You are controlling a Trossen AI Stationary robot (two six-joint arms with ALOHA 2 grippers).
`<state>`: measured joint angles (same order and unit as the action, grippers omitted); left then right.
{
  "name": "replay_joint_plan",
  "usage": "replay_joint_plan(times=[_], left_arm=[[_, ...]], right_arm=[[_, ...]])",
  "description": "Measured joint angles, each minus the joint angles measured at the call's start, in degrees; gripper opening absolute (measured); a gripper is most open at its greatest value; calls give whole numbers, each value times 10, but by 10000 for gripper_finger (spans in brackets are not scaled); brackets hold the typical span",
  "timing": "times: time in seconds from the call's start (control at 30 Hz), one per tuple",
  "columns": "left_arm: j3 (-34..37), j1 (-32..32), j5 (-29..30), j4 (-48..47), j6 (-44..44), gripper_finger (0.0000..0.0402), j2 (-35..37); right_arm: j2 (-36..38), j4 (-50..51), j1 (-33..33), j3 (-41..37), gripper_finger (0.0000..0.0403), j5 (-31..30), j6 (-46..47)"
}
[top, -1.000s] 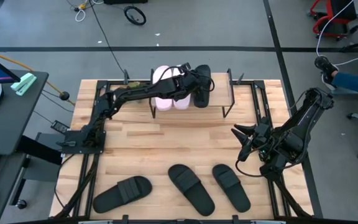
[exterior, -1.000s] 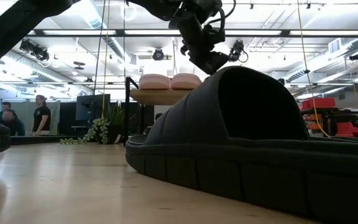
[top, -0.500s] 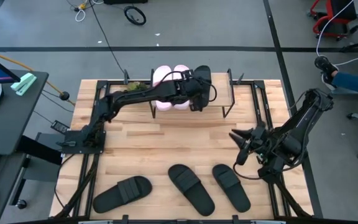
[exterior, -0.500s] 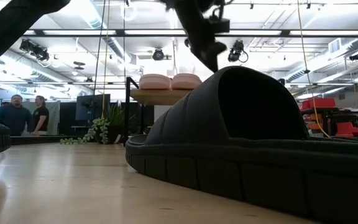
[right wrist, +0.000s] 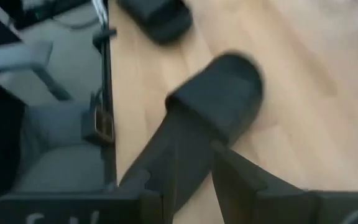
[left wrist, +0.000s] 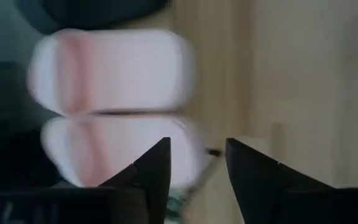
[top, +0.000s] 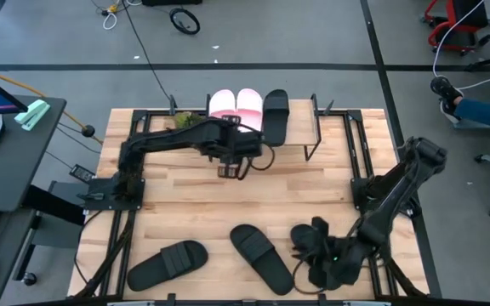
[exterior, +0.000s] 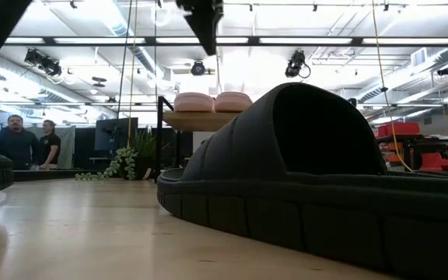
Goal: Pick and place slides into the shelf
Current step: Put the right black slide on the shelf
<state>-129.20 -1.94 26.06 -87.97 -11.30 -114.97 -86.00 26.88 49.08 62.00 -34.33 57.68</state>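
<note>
Left gripper hangs empty, jaws parted, just short of the shelf; beyond it two pink slides and one black slide lie side by side; right gripper, jaws narrowly parted, hovers over a matte black slide, probably to pick it.

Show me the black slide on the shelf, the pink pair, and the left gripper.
black slide on the shelf [top: 276,115], high view, on its strap
pink pair [top: 235,104], high view, where the two slides meet
left gripper [top: 233,170], high view, between its fingertips
</note>
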Motion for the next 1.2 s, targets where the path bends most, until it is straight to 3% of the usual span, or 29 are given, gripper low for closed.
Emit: replay_joint_plan(times=[0.2, 0.33, 0.47, 0.6, 0.73, 0.83, 0.97, 1.2], left_arm=[[21, -5, -103, -2, 34, 137, 46], [22, -5, -111, -7, 34, 125, 54], [26, -5, -111, -3, 32, 118, 53], [78, -5, -117, 60, 8, 113, 54], [160, -5, -181, 155, -43, 113, 56], [217, -5, -232, 205, -94, 116, 55], [267, -10, -238, 268, -118, 118, 55], [277, -37, -263, 234, -125, 113, 80]], right_arm=[[-69, -1, -13, 0, 101, -11, 4], [-81, -1, -40, 0, 101, -11, -3], [-71, -1, -62, 14, 100, 49, -20], [-56, -8, -65, 63, 96, 61, -120], [-53, -6, -73, 104, 95, -4, -265], [-49, -10, -85, 129, 96, -47, -318], [-42, -4, -107, 141, 96, -24, -315], [-36, 60, -120, 143, 96, -1, -216]])
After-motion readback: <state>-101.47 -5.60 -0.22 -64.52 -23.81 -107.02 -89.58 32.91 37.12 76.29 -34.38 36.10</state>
